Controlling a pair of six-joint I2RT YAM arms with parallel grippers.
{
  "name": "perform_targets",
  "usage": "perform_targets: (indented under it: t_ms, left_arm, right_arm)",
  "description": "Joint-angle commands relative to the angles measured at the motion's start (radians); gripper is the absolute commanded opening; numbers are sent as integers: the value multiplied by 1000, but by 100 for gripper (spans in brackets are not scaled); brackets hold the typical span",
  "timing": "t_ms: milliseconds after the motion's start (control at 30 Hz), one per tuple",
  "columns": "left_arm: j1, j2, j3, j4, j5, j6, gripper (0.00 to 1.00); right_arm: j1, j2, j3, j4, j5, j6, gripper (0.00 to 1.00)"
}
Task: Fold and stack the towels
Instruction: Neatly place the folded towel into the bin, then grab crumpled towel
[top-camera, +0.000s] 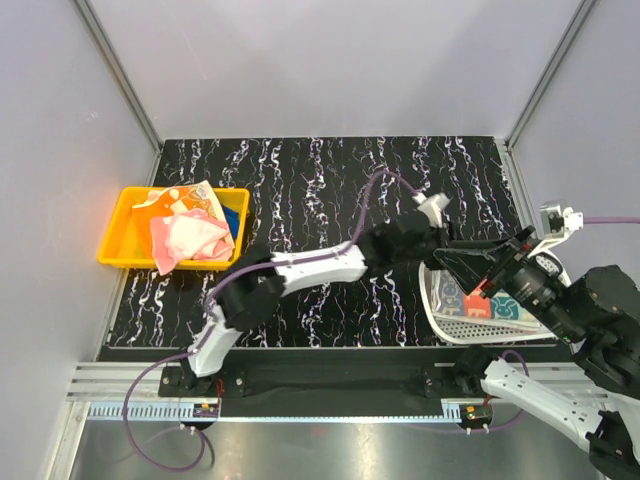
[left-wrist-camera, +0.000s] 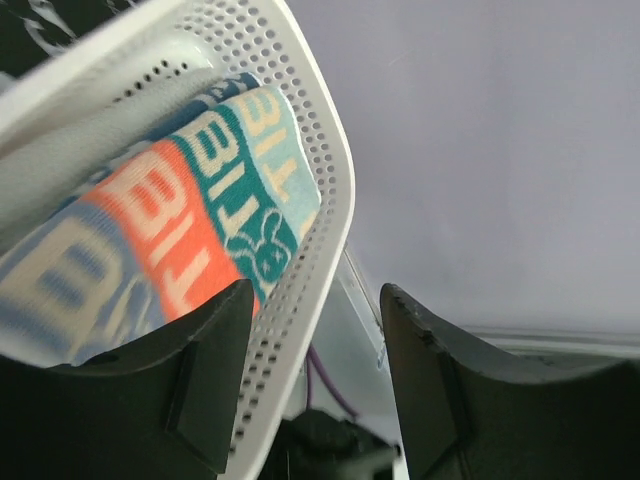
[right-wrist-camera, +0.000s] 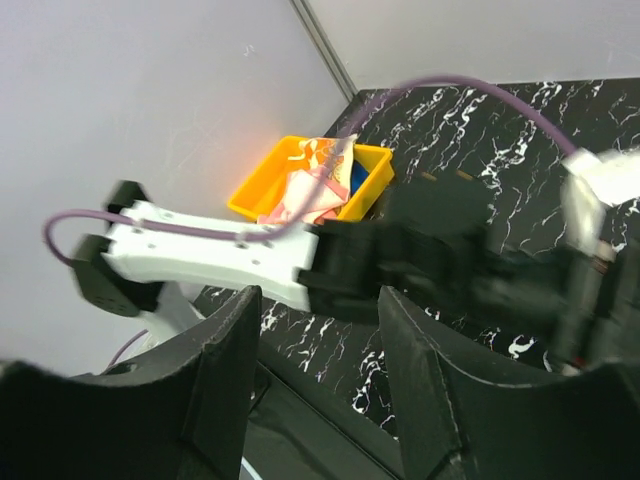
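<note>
A cartoon-printed orange, teal and white towel (top-camera: 500, 305) lies in the white mesh basket (top-camera: 470, 328) at the right. In the left wrist view this towel (left-wrist-camera: 180, 200) fills the basket under its rim (left-wrist-camera: 320, 200). My left gripper (top-camera: 476, 276) reaches across to the basket. It (left-wrist-camera: 315, 380) is open, with one finger over the towel and the other outside the rim. My right gripper (top-camera: 508, 260) hovers above the basket, and it (right-wrist-camera: 320, 380) is open and empty. A pink towel (top-camera: 190, 238), an orange printed towel (top-camera: 185, 197) and a blue towel (top-camera: 235, 215) lie in the yellow tray (top-camera: 115, 240).
The black marbled table top (top-camera: 330, 180) runs between tray and basket. The left arm (top-camera: 300, 268) stretches diagonally across it. Grey walls enclose the table on three sides. The tray (right-wrist-camera: 262, 190) also shows far off in the right wrist view.
</note>
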Motion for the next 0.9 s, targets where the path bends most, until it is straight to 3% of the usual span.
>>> perform_targets:
  t_ms: [0, 200, 367, 500, 533, 633, 700, 867]
  left_arm:
    - [67, -223, -216, 120, -21, 52, 58]
    - [242, -588, -621, 28, -99, 127, 59]
    - [406, -861, -817, -257, -285, 188, 61]
    - [553, -1070, -849, -579, -583, 230, 62]
    - [584, -1087, -832, -706, -628, 230, 61]
    - [716, -1101, -800, -866, -779, 248, 62]
    - [814, -1090, -799, -889, -824, 271, 63]
    - [992, -964, -727, -857, -775, 331, 65]
  right_arm:
    - [4, 57, -10, 66, 21, 14, 58]
    - [4, 180, -41, 100, 90, 34, 61]
    - [4, 327, -37, 129, 140, 27, 62]
    - [4, 462, -63, 203, 127, 16, 63]
    - [3, 488, -68, 213, 117, 18, 62]
    - [1, 589, -83, 282, 62, 21, 62]
    - [3, 666, -83, 328, 16, 15, 61]
    - [3, 809, -73, 396, -56, -13, 60]
